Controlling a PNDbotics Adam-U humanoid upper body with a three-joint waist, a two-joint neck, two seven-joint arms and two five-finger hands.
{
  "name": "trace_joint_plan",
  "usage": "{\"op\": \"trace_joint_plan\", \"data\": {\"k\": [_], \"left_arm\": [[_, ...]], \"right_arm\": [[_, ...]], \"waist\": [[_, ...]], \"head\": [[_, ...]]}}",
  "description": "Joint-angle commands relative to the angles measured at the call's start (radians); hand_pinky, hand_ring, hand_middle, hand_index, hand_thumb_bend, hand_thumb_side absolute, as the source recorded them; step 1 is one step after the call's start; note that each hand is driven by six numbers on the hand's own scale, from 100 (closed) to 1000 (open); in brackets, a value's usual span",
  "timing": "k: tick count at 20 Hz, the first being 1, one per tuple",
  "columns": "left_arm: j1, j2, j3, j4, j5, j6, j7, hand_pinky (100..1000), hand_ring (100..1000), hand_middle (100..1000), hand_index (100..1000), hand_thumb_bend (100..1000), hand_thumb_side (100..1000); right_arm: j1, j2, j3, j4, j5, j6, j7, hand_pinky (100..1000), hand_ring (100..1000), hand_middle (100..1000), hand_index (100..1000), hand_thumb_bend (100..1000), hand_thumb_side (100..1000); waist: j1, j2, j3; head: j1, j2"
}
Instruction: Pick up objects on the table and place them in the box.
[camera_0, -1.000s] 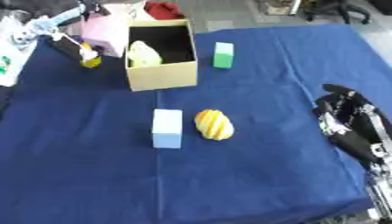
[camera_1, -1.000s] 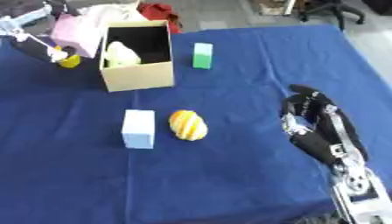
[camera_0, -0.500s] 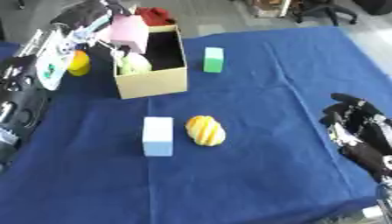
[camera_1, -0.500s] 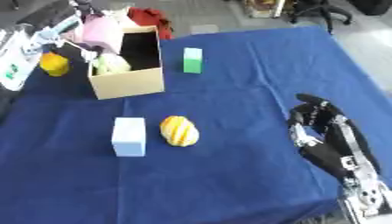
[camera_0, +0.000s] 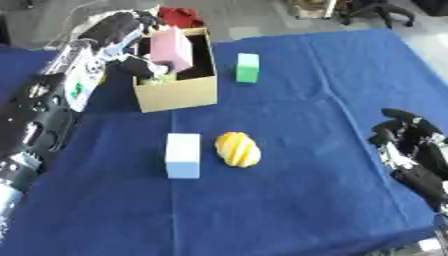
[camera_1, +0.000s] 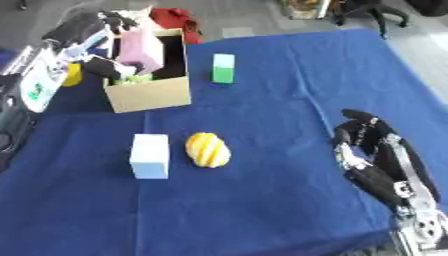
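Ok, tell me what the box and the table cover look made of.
The box looks like plain cardboard: matte tan walls, open top. The table cover looks like blue cloth, matte, with soft folds showing near its far edge; the exact fabric can't be told.

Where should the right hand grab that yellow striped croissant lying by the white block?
Come from above and pinch the yellow striped croissant across its narrow middle. It lies lengthwise, pointing toward the box, so its short sides are free; the white block sits apart on its left. The right hand rests open.

Pink block (camera_0: 171, 47), green block (camera_0: 248, 68), blue cloth (camera_0: 297, 190)
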Motion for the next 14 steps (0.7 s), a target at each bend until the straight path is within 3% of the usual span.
{"op": "trace_joint_plan", "data": {"k": [1,5,10,13,14], "left_arm": [[-0.015,0.040,0.002,-0.032,0.016,0.011,0.003,849,759,793,922,474,519],[-0.009,0.060,0.002,-0.042,0.022,0.012,-0.024,860,777,811,928,486,533],[-0.004,0.132,0.024,-0.052,0.052,0.010,-0.118,867,795,827,936,443,442],[0.000,0.172,0.061,-0.031,0.013,0.044,-0.163,858,795,829,938,430,374],[0.002,0.177,0.075,-0.013,-0.004,0.062,-0.160,856,792,825,935,407,303]], "right_arm": [[-0.007,-0.014,-0.009,-0.012,-0.001,-0.003,-0.002,686,595,597,813,100,297],[-0.007,-0.012,-0.012,-0.012,0.003,-0.003,-0.003,686,595,597,813,100,298],[-0.002,-0.018,-0.017,-0.009,0.007,-0.003,-0.009,686,595,596,812,100,286],[-0.001,-0.019,-0.018,-0.008,0.008,-0.003,-0.011,686,595,596,812,100,302],[-0.001,-0.019,-0.018,-0.008,0.008,-0.004,-0.011,686,595,596,812,100,304]], "waist": [[0.013,-0.001,0.004],[0.014,-0.004,0.011],[0.019,-0.005,0.023],[0.022,-0.005,0.028],[0.022,-0.005,0.028]], "head": [[-0.005,-0.017],[-0.010,-0.021],[-0.016,-0.024],[-0.021,-0.025],[-0.022,-0.025]]}}
